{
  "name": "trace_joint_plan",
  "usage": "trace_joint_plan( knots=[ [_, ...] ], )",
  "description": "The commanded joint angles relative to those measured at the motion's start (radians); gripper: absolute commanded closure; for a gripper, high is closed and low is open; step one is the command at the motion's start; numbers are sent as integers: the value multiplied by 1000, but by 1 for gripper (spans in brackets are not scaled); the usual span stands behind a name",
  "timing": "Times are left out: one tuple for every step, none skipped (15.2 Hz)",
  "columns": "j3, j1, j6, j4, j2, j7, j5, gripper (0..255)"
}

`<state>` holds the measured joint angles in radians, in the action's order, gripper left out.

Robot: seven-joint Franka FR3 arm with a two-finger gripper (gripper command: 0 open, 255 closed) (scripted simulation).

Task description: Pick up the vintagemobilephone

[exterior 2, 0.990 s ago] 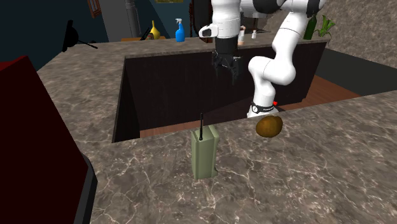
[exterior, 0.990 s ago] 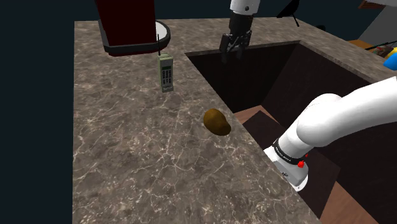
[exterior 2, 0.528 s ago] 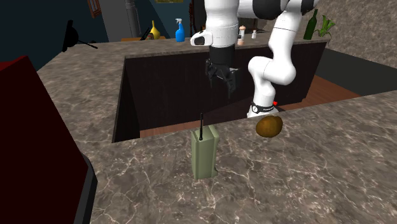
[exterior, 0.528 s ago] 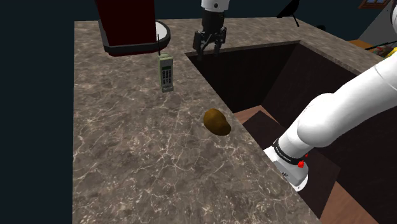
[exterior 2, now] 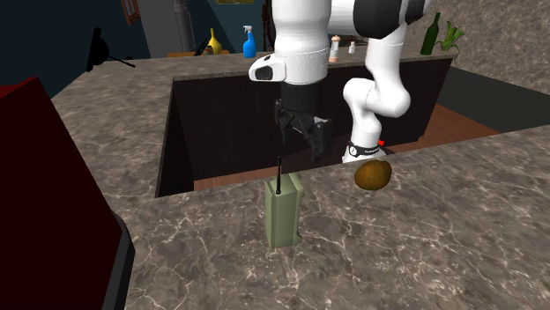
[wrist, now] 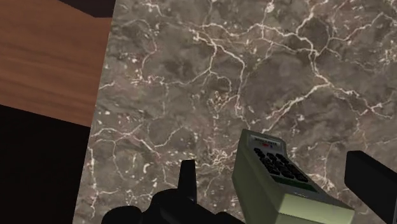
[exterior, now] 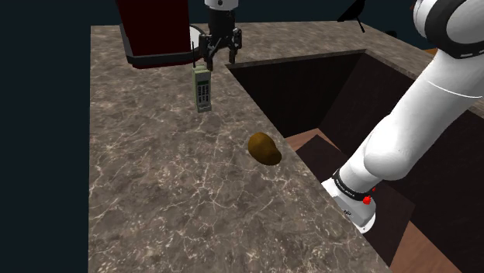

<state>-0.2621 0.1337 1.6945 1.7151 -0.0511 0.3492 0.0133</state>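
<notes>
The vintage mobile phone is an olive-green brick handset with a dark keypad and a thin black antenna. It stands on the marbled brown countertop near the edge of the sunken opening. From the second exterior view I see its plain back. My black gripper hangs open just above and behind its top end, at the antenna. In the wrist view the phone lies between my spread fingers, which do not touch it.
A brown potato-like lump lies on the counter toward the stand. A dark red appliance on a white round base stands just behind the phone. A deep dark-walled opening with a wooden floor borders the counter.
My gripper has swung from over the opening toward the shoulder view's left and now hovers by the phone's top. It stays open. The phone and the brown lump have not moved.
</notes>
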Motion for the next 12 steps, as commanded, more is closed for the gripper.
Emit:
trace_joint_plan(
  knots=[
    [-13, 17, -17, -96, -80, 28, -25, 0],
    [-18, 27, -28, -149, -123, 42, -39, 0],
    [-22, 39, -40, -204, -167, 55, -53, 0],
    [-25, 49, -51, -246, -199, 65, -64, 0],
    [-24, 49, -37, -231, -198, 64, -63, 0],
    [-23, 49, -23, -216, -197, 64, -63, 0],
    [-23, 48, -9, -202, -196, 64, -63, 0],
    [-23, 47, 4, -188, -195, 64, -63, 0],
    [-23, 47, 18, -174, -195, 64, -63, 0],
    [-22, 46, 31, -161, -195, 64, -63, 0],
    [-22, 46, 45, -148, -196, 64, -63, 0],
    [-22, 46, 52, -140, -196, 64, -63, 0]
  ],
)
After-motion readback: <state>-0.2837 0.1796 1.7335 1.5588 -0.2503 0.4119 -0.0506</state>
